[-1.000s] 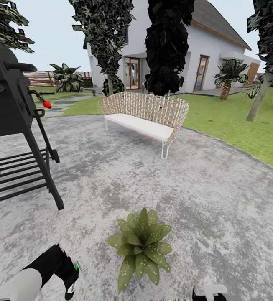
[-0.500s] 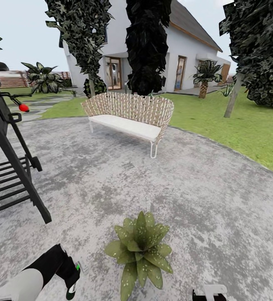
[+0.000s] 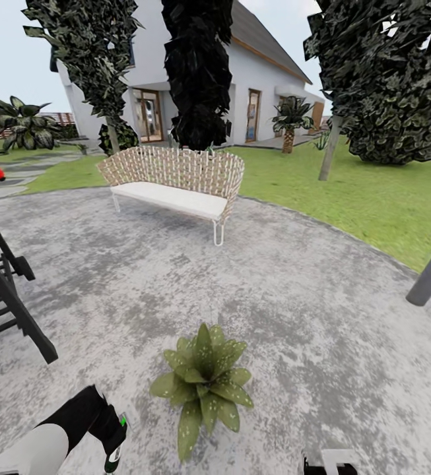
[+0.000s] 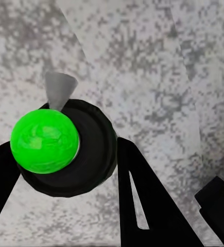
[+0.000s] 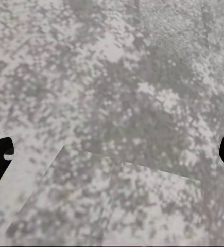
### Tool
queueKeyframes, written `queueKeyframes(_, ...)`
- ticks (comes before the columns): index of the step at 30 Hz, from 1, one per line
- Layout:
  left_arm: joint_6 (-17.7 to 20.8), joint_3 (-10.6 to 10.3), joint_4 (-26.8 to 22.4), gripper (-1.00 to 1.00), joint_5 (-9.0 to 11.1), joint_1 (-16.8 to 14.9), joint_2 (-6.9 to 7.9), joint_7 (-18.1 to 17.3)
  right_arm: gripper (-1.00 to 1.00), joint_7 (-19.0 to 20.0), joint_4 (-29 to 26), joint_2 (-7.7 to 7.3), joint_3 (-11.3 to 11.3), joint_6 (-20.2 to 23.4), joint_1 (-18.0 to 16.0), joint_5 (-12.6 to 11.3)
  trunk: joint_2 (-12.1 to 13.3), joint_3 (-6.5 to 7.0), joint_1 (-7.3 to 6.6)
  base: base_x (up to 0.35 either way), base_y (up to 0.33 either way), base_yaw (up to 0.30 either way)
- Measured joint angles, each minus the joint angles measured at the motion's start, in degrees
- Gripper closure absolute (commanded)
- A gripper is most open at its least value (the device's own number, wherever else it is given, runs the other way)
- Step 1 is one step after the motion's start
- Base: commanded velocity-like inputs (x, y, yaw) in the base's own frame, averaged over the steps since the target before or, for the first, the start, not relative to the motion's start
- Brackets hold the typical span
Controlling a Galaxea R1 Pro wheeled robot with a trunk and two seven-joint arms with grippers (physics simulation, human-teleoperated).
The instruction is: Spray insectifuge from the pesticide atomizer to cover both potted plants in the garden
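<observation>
patio: rough mottled stone | bench: woven wicker | atomizer: glossy green

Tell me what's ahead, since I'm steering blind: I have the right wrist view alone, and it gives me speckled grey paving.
Observer: In the head view, a low rosette of pointed green, pale-speckled leaves sits on the round grey paved patio just ahead of the robot.
Operator: Is the left arm carrying anything?
Observer: Yes. In the left wrist view, the left gripper has its jaws against both sides of a round black bottle with a bright green ball top.
Operator: Any obstacle beyond the plant?
Observer: A woven wicker bench with a white cushion stands at the patio's far side.
</observation>
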Motion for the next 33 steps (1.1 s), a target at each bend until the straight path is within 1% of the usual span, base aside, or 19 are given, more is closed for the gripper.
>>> queueKeyframes(5,0.0,0.0,-0.2,1.00,0.0,0.0,0.00,-0.1,-1.00,0.0,0.0,0.00,0.0,0.0,0.0,0.0,0.0,0.00,0.00,-0.290,0.215,-0.265)
queueKeyframes(8,0.1,0.2,-1.7,1.00,0.0,0.0,0.01,-0.5,-1.00,0.0,0.0,0.00,0.0,0.0,0.0,0.0,0.0,0.00,-0.02,-0.153,0.265,-0.265)
queueKeyframes(11,0.1,0.3,-1.9,1.00,0.0,0.0,0.01,-0.5,-1.00,0.0,0.0,0.00,0.0,0.0,0.0,0.0,0.0,0.00,-0.05,0.097,0.288,-0.265)
queueKeyframes(17,0.1,0.3,-1.9,1.00,0.0,0.0,0.01,-0.5,-1.00,0.0,0.0,0.00,0.0,0.0,0.0,0.0,0.0,0.00,-0.06,0.226,0.242,-0.265)
queueKeyframes(20,0.1,0.1,-1.9,1.00,0.0,0.0,0.00,-0.2,-1.00,0.0,0.0,0.00,0.0,0.0,0.0,0.0,0.0,0.00,-0.04,0.089,0.080,-0.265)
queueKeyframes(26,0.0,0.2,-1.9,1.00,0.0,0.0,0.08,-0.1,-1.00,0.0,0.0,0.00,0.0,0.0,0.0,0.0,0.0,0.00,-0.03,-0.007,0.017,-0.265)
queueKeyframes(30,0.1,0.3,-2.0,1.00,0.0,0.0,0.09,-0.2,-1.00,0.0,0.0,0.00,0.0,0.0,0.0,0.0,0.0,0.00,-0.01,-0.184,0.180,-0.256)
queueKeyframes(33,0.3,0.3,-2.0,1.00,0.0,0.0,0.10,-0.1,-1.00,0.0,0.2,0.06,0.1,0.0,0.0,0.1,0.0,0.00,-0.01,-0.219,0.236,-0.058)
